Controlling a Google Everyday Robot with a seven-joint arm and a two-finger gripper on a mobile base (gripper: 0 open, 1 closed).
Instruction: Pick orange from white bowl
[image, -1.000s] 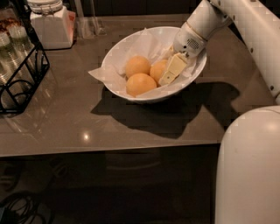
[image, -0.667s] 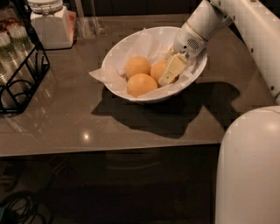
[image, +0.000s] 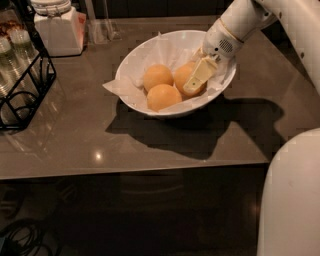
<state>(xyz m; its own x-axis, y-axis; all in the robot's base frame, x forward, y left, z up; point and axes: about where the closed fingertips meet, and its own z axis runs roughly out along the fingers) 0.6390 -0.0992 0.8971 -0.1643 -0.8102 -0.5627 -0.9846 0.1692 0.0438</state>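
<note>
The white bowl (image: 176, 108) stands on the grey table, lined with crumpled white paper (image: 118, 86). Three pale oranges lie in it: one at the left (image: 157, 76), one at the front (image: 163, 97) and one at the right (image: 183, 74). My gripper (image: 192, 81) reaches down into the bowl from the upper right and sits on the right orange, covering its front right side. The white arm comes in over the bowl's right rim.
A white lidded jar (image: 57, 25) stands at the back left, with a clear glass holder (image: 102, 27) beside it. A black wire rack (image: 22, 85) with glass bottles is at the left edge. My white body (image: 292, 195) fills the lower right. The table's front edge (image: 130, 169) runs across the middle.
</note>
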